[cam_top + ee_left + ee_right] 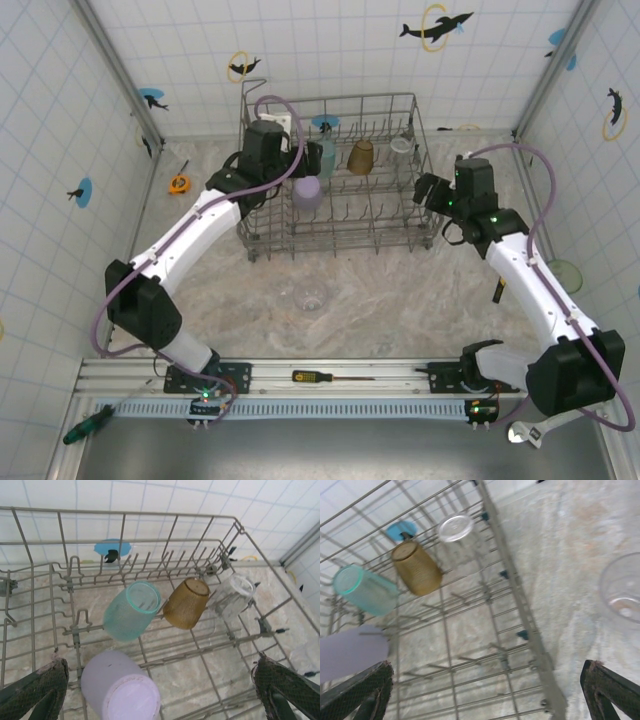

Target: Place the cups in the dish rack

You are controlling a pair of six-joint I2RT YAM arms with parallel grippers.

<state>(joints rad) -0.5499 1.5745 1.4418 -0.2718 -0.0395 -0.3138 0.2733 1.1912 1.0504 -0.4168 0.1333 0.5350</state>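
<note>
The grey wire dish rack point(340, 248) stands at the back middle of the table. Inside it a lavender cup point(307, 192) point(117, 685) lies toward the front left. A teal cup point(132, 611), an amber-brown cup point(187, 602) and a clear cup point(232, 595) lean in a row on the tines behind it. Another clear cup point(308, 297) point(622, 587) stands on the table in front of the rack. A pale green cup point(565, 272) sits at the far right. My left gripper point(160, 664) hangs open over the rack, just above the lavender cup. My right gripper point(486, 666) is open over the rack's right front edge.
An orange tape measure point(179, 183) lies left of the rack. A screwdriver point(320, 377) rests on the rail between the arm bases, a green-handled one point(85, 425) at the near left and a wrench point(530, 432) at the near right. Tiled walls enclose the table.
</note>
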